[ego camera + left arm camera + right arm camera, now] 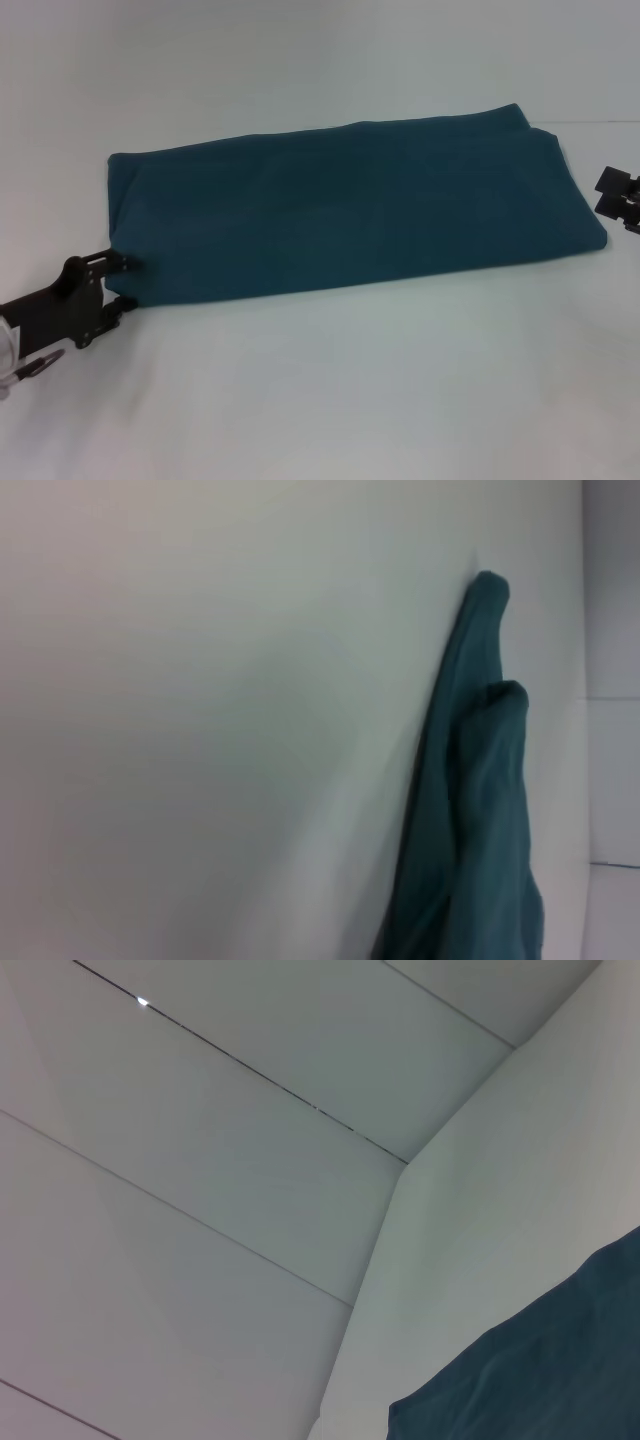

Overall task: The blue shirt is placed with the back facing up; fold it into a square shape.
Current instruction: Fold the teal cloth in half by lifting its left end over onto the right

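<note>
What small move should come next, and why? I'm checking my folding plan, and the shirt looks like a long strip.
Probably lift the left end and carry it toward the right. The blue shirt lies as a long band on the table, not yet square. The left gripper sits at its near left corner, fingers straddling the edge, while the right gripper waits apart, off the right end.

The left gripper has its fingertips against the blue shirt, and whether they pinch cloth cannot be told. The right gripper is cut off by the head view's edge; its fingertips are in sight. Neither wrist view shows its own fingers.
</note>
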Action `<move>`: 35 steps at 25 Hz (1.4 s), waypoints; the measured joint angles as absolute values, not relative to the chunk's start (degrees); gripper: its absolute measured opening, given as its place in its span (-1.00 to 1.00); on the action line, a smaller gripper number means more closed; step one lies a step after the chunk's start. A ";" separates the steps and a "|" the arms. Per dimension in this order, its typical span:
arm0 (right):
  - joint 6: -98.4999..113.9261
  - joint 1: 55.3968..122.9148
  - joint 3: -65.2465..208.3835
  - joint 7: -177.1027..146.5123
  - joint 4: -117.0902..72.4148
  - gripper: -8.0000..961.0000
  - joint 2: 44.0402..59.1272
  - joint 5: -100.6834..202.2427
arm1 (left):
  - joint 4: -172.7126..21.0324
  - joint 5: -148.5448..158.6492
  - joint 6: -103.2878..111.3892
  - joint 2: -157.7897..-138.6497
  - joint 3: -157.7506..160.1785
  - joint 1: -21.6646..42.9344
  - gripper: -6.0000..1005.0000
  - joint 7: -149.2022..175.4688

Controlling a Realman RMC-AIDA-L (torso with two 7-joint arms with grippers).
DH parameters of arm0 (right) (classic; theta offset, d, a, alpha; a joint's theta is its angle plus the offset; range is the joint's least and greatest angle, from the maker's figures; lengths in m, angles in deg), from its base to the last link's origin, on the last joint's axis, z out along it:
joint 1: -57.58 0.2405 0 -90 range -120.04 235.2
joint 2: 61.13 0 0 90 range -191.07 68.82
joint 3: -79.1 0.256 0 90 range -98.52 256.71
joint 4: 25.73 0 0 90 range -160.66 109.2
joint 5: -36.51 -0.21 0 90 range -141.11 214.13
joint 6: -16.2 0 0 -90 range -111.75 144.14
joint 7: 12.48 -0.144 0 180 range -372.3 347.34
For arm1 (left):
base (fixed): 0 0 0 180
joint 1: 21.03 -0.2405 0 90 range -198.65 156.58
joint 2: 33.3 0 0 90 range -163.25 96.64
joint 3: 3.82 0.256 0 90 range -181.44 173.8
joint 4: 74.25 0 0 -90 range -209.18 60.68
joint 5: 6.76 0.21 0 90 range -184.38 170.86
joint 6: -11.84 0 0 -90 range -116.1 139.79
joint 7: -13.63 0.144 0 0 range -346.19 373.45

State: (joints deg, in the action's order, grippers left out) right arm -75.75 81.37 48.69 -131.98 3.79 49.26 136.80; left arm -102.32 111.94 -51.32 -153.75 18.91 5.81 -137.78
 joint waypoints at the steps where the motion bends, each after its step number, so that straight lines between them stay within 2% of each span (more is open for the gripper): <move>1: -75.75 81.33 48.69 -131.96 3.79 0.43 49.26 136.80 | -102.21 111.95 -51.20 -153.75 18.92 6.15 0.18 -137.67; 13: -75.74 81.03 48.69 -131.32 3.32 0.43 49.26 136.63 | -102.09 111.27 -51.27 -154.01 18.65 8.92 0.17 -135.72; 24: -75.70 81.05 48.96 -131.31 3.09 0.43 49.26 136.71 | -102.27 109.78 -54.39 -154.05 18.69 5.30 0.17 -133.64; 35: -75.64 80.73 48.95 -131.17 3.06 0.43 49.43 136.80 | -101.32 112.73 -52.28 -154.04 18.87 7.83 0.18 -133.67</move>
State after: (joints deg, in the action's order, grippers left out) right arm -75.64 80.73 48.95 -131.17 3.06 49.43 136.80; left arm -101.32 112.73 -52.28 -154.04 18.87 7.83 -133.67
